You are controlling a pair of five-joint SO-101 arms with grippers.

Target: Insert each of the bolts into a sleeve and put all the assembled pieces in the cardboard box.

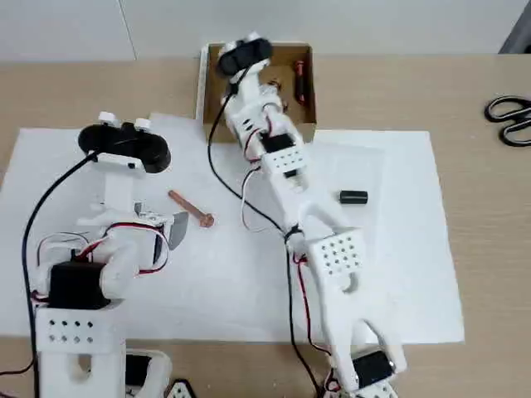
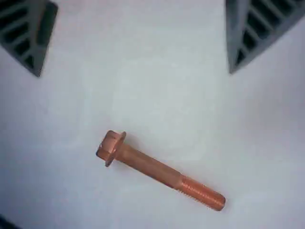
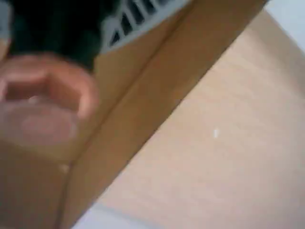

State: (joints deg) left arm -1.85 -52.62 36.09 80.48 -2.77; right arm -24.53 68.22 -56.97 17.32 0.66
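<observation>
A copper bolt (image 1: 191,209) lies on the white sheet (image 1: 398,274), just beyond my left gripper (image 1: 168,225). In the left wrist view the bolt (image 2: 157,169) lies flat below the open gripper (image 2: 138,43), clear of both fingertips (image 2: 28,33). A black sleeve (image 1: 353,197) lies alone on the sheet right of the right arm. My right gripper (image 1: 264,83) is down inside the cardboard box (image 1: 202,83). Up close, a copper bolt head (image 3: 43,95) and black sleeve (image 3: 62,28) sit against its grey finger (image 3: 138,19) by the box wall (image 3: 143,119). Another assembled piece (image 1: 300,81) lies in the box.
Black scissors (image 1: 510,116) lie on the wooden table at the far right. The right arm stretches diagonally across the sheet's middle, trailing black and red cables. The left arm's base stands at the front left.
</observation>
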